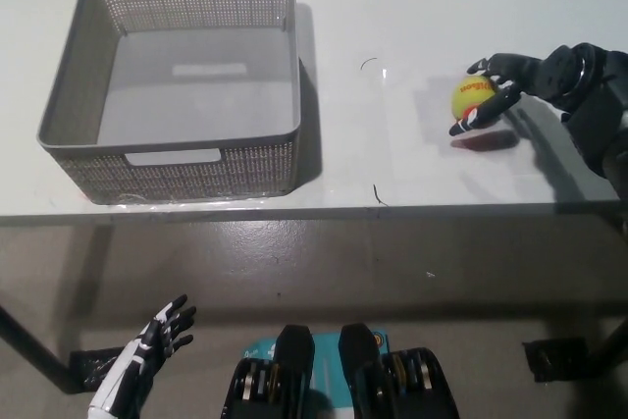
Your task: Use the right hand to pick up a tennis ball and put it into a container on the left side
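- Open black fingers [488,110] reach around a yellow tennis ball [472,95] with a red patch, from the right, not yet closed on it.
- The right hand [512,77] is at the ball at the right side of the white table [392,7]; a shadow lies under the ball.
- A grey mesh basket [177,159] stands empty on the table's left, well apart from the ball.
- The white left hand [147,350] rests low at lower left, below the table edge, fingers spread, holding nothing.
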Robot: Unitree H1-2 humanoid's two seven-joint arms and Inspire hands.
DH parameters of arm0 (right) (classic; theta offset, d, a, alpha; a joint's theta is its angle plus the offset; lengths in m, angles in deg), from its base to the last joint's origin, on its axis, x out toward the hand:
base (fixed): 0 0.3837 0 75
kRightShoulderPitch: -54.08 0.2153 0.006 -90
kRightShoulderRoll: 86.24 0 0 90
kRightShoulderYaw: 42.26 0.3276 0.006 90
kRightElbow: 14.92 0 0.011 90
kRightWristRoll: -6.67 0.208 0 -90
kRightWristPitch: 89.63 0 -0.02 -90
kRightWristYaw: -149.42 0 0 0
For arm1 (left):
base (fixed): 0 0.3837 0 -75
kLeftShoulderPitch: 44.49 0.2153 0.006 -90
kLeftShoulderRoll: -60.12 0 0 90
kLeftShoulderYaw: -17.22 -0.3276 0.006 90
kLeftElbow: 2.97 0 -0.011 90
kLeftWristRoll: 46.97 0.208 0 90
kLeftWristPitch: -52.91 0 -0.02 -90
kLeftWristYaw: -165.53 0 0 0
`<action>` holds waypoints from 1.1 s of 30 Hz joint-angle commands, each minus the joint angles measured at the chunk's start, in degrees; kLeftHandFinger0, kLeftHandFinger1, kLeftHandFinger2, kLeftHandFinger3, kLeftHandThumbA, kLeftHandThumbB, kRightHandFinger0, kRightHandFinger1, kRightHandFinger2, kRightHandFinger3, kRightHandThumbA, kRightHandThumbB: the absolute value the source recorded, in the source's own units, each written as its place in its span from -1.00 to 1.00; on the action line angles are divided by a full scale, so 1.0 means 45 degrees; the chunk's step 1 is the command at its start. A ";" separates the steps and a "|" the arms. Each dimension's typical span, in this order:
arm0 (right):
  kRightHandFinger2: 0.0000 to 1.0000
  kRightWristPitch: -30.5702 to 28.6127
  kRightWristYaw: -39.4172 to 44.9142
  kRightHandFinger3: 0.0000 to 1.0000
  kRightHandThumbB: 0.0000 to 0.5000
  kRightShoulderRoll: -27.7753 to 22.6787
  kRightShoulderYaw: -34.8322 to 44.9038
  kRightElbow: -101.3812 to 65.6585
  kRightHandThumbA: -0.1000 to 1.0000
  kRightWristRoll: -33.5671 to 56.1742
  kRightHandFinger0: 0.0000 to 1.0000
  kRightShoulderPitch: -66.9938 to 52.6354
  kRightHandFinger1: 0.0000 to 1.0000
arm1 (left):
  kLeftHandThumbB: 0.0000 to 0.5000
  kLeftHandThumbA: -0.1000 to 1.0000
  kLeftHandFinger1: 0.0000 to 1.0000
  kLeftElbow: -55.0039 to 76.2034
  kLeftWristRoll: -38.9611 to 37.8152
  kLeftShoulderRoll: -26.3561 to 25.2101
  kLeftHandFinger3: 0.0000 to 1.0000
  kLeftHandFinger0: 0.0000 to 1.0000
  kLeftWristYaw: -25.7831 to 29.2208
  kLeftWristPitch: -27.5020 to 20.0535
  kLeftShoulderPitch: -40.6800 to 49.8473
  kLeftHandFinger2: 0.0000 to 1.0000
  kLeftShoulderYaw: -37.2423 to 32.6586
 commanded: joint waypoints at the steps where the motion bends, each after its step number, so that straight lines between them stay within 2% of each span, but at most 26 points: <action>1: 1.00 -0.0336 -0.0342 1.00 0.42 -0.0033 0.0031 0.0075 1.00 0.0067 1.00 0.0705 1.00 | 0.42 1.00 1.00 0.0256 -0.0198 -0.0138 1.00 1.00 -0.0185 -0.0414 0.0054 1.00 0.0048; 4: 1.00 -0.0070 -0.0726 1.00 0.44 0.0004 0.0096 0.0132 1.00 0.0101 1.00 0.0495 1.00 | 0.43 1.00 1.00 0.0328 -0.0230 -0.0127 1.00 1.00 -0.0216 -0.0392 0.0142 1.00 0.0032; 7: 1.00 0.0230 -0.2095 1.00 0.51 0.0107 0.0533 0.0158 0.97 0.0429 1.00 0.0186 1.00 | 0.43 1.00 1.00 0.0253 -0.0217 -0.0135 1.00 1.00 -0.0216 -0.0503 0.0126 1.00 0.0040; 8: 1.00 0.0236 -0.2704 1.00 0.29 0.0148 0.0769 0.0149 0.75 0.0597 1.00 0.0059 1.00 | 0.43 1.00 1.00 0.0266 -0.0250 -0.0144 1.00 1.00 -0.0246 -0.0528 0.0135 1.00 0.0041; 9: 1.00 0.0244 -0.3080 1.00 0.30 0.0180 0.0896 0.0146 0.64 0.0658 0.93 -0.0018 0.84 | 0.42 1.00 1.00 0.0256 -0.0275 -0.0145 1.00 1.00 -0.0267 -0.0592 0.0136 1.00 0.0044; 10: 0.94 0.0285 -0.3351 1.00 0.14 0.0215 0.0982 0.0146 0.52 0.0670 0.70 -0.0075 0.63 | 0.37 1.00 1.00 0.0258 -0.0288 -0.0145 1.00 1.00 -0.0273 -0.0593 0.0135 1.00 0.0048; 11: 0.81 0.0268 -0.3714 1.00 -0.03 0.0255 0.0934 0.0136 0.13 0.0541 0.39 -0.0155 0.46 | 0.30 1.00 1.00 0.0273 -0.0312 -0.0131 1.00 1.00 -0.0266 -0.0592 0.0143 1.00 0.0060; 12: 1.00 0.0226 -0.4071 1.00 -0.11 0.0284 0.0805 0.0128 -0.01 0.0354 0.58 -0.0227 0.79 | 0.27 1.00 1.00 0.0259 -0.0333 -0.0128 1.00 1.00 -0.0277 -0.0629 0.0143 1.00 0.0066; 13: 0.56 0.0124 -0.4543 0.71 -0.26 0.0306 0.0802 0.0111 -0.38 0.0300 0.26 -0.0309 0.43 | 0.28 1.00 1.00 0.0249 -0.0353 -0.0126 1.00 1.00 -0.0288 -0.0644 0.0142 1.00 0.0070; 14: 0.43 -0.0013 -0.5083 0.60 -0.14 0.0327 0.0846 0.0090 -0.54 0.0311 -0.09 -0.0400 0.10 | 0.28 1.00 1.00 0.0246 -0.0375 -0.0121 1.00 1.00 -0.0295 -0.0643 0.0142 1.00 0.0076; 15: -0.28 -0.0250 -0.5748 -0.13 -0.16 0.0348 0.0968 0.0070 -0.97 0.0396 -0.95 -0.0467 -0.71 | 0.30 1.00 1.00 0.0204 -0.0404 -0.0133 1.00 1.00 -0.0301 -0.0622 0.0051 1.00 0.0099; 16: -0.60 -0.0751 -0.6479 -0.57 -0.32 0.0331 0.1196 0.0028 -1.00 0.0581 -1.00 -0.0634 -0.99 | 0.34 1.00 1.00 0.0218 -0.0382 -0.0141 1.00 1.00 -0.0275 -0.0570 0.0021 1.00 0.0109; 17: -0.32 -0.0950 -0.6782 -0.38 -0.35 0.0326 0.1368 0.0008 -1.00 0.0721 -1.00 -0.0723 -0.82 | 0.34 1.00 1.00 0.0234 -0.0349 -0.0144 1.00 1.00 -0.0262 -0.0564 0.0017 1.00 0.0104; 18: 0.05 -0.1099 -0.6864 -0.07 -0.39 0.0316 0.1517 -0.0002 -1.00 0.0850 -1.00 -0.0779 -0.56 | 0.31 1.00 1.00 0.0217 -0.0372 -0.0134 1.00 1.00 -0.0272 -0.0583 0.0010 1.00 0.0108; 19: 0.41 -0.1238 -0.6922 0.40 -0.46 0.0329 0.1643 0.0002 -1.00 0.0938 -0.95 -0.0768 -0.25 | 0.30 1.00 1.00 0.0171 -0.0415 -0.0150 1.00 1.00 -0.0282 -0.0569 -0.0053 1.00 0.0137; 20: 0.51 -0.1257 -0.6946 0.56 -0.47 0.0334 0.1671 0.0009 -1.00 0.0925 -0.98 -0.0766 -0.06 | 0.29 1.00 1.00 0.0166 -0.0418 -0.0152 1.00 1.00 -0.0283 -0.0567 -0.0060 1.00 0.0141; 21: 0.69 -0.1240 -0.6961 0.75 -0.45 0.0325 0.1734 0.0002 -1.00 0.0959 -0.91 -0.0755 0.07 | 0.35 1.00 1.00 0.0144 -0.0324 -0.0132 1.00 1.00 -0.0202 -0.0593 -0.0073 1.00 0.0144; 23: 0.90 -0.1304 -0.7111 0.97 -0.50 0.0331 0.1796 0.0012 -1.00 0.0955 -0.80 -0.0724 0.23 | 0.32 1.00 1.00 0.0155 -0.0344 -0.0157 1.00 1.00 -0.0226 -0.0559 -0.0102 1.00 0.0148; 25: 1.00 -0.1426 -0.7218 0.96 -0.48 0.0311 0.1971 0.0015 -1.00 0.1050 -0.72 -0.0736 0.30 | 0.32 1.00 1.00 0.0169 -0.0413 -0.0154 1.00 1.00 -0.0265 -0.0562 -0.0097 1.00 0.0158; 27: 0.81 -0.1691 -0.7406 0.80 -0.52 0.0309 0.2329 -0.0011 -1.00 0.1317 -0.90 -0.0761 0.06 | 0.31 1.00 1.00 0.0144 -0.0374 -0.0159 1.00 1.00 -0.0250 -0.0605 -0.0092 1.00 0.0153; 29: 0.81 -0.1932 -0.7539 0.78 -0.50 0.0354 0.2530 -0.0030 -1.00 0.1395 -0.95 -0.0822 0.03 | 0.33 1.00 1.00 0.0133 -0.0338 -0.0141 1.00 1.00 -0.0228 -0.0717 0.0051 1.00 0.0147; 31: 0.64 -0.2310 -0.7683 0.74 -0.50 0.0422 0.2964 -0.0093 -1.00 0.1713 -1.00 -0.0802 -0.07 | 0.38 1.00 1.00 0.0285 -0.0281 -0.0104 1.00 1.00 -0.0174 -0.0637 0.0243 1.00 0.0124; 33: 0.65 -0.2436 -0.7768 0.79 -0.51 0.0511 0.3465 -0.0150 -1.00 0.2082 -1.00 -0.0622 -0.06 | 0.44 1.00 1.00 0.0340 -0.0149 -0.0107 1.00 1.00 -0.0091 -0.0608 0.0278 1.00 0.0111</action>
